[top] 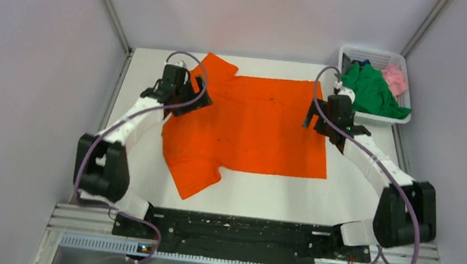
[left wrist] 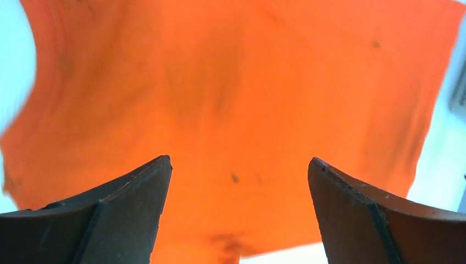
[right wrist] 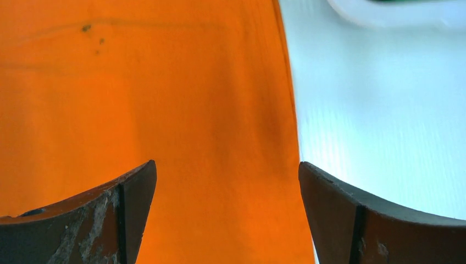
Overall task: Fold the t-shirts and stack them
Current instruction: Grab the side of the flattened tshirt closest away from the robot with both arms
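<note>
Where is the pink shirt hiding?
Look at the white table, then at the white basket at its far right corner. Two bunched-up shirts sit in it, and the pink shirt is the smaller one on the right. Its neighbour is a green shirt, and the big orange shirt lies flat on the table.

The top camera looks down from above and behind the arm bases and takes in the whole white flat desk (top: 263, 198). Each wrist camera sits well above the surface and looks forward between the fingers of the left gripper (left wrist: 239, 158) or the right gripper (right wrist: 227, 163). All three views share the wide bright orange cloth t-shirt (top: 258, 125).
</note>
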